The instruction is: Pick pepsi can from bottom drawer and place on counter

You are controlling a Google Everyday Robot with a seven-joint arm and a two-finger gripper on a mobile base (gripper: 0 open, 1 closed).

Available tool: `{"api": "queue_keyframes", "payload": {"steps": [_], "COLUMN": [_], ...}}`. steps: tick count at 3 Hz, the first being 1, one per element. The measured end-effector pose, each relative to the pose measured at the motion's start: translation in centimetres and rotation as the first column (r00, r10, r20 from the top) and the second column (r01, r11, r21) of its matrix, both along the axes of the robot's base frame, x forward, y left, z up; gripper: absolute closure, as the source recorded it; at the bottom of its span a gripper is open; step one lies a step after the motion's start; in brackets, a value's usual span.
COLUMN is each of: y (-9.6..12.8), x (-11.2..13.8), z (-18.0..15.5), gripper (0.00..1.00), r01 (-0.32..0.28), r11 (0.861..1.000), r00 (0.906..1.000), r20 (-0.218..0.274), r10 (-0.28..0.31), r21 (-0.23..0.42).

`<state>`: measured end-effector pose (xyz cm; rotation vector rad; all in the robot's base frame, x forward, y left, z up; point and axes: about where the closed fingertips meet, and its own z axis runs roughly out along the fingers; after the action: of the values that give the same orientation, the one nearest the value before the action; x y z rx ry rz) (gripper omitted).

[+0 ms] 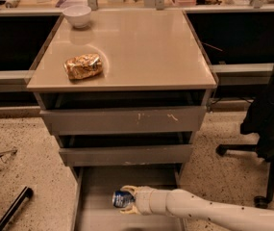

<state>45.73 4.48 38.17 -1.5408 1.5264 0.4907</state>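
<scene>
The pepsi can [121,198] is a small blue can held on its side a little above the grey floor of the open bottom drawer [98,186]. My gripper [127,199] reaches in from the right on a white arm, with cream fingers [129,190] above and below the can, closed around it. The beige counter [141,47] tops the grey cabinet above.
A golden-brown snack bag [82,66] and a white bowl [77,15] sit on the counter's left side. Two shallower drawers [127,120] stand slightly open above the bottom one. A black office chair [271,124] stands at the right. A black bar [11,210] lies on the floor at the left.
</scene>
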Motion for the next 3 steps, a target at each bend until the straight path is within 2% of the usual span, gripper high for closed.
{"api": "queue_keyframes", "payload": {"steps": [1, 2, 3], "y": [2.1, 3.9, 5.0], "x": [-0.5, -0.1, -0.4], "z": [8.7, 18.3, 25.9], "gripper": [1.0, 1.0, 1.0], "r01": [-0.016, -0.044, -0.072], "r11": [1.0, 0.999, 0.997], "r00": [0.9958, 0.971, 0.9095], "r20": [0.09, 0.236, 0.413], "r10": [0.016, 0.042, 0.049], "r21": [0.003, 0.003, 0.04]}}
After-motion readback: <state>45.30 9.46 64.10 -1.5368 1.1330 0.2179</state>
